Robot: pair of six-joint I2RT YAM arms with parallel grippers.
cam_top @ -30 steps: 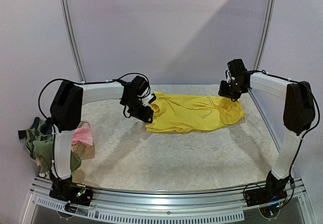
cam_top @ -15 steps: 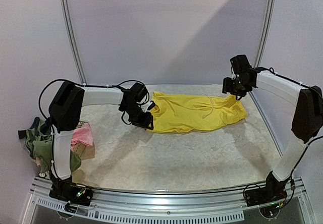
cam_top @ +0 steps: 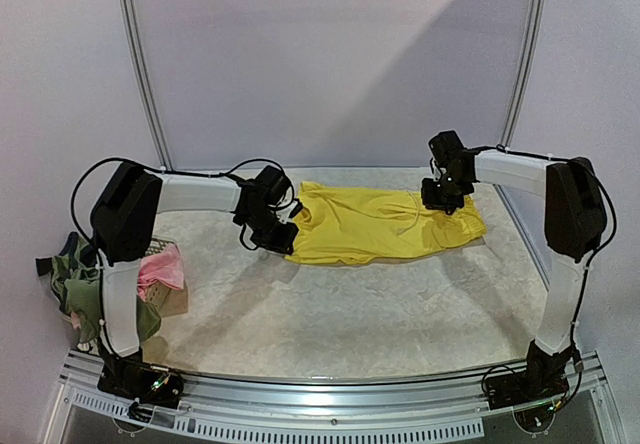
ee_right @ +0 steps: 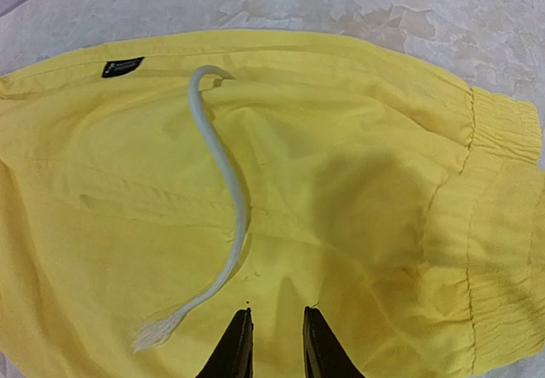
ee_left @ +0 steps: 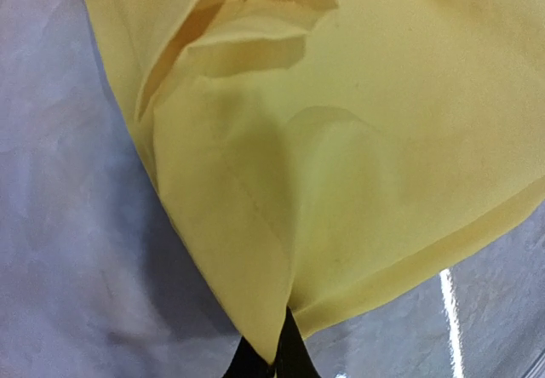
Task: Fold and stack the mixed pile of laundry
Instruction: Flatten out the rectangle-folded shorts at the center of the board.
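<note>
Yellow shorts (ee_right: 341, 182) lie spread across the far centre of the mottled table (ee_right: 383, 12). A white drawstring (ee_right: 223, 182) curves down across them to a frayed end. A small black label (ee_right: 122, 66) sits near their far edge, and the gathered waistband (ee_right: 502, 225) is at the right. The right gripper (ee_right: 277, 327) is above the cloth, its fingers slightly apart.

Yellow drawstring shorts (cam_top: 385, 226) spread flat, far centre; laundry pile (cam_top: 100, 289), olive-green and pink, heaped at left edge.
</note>
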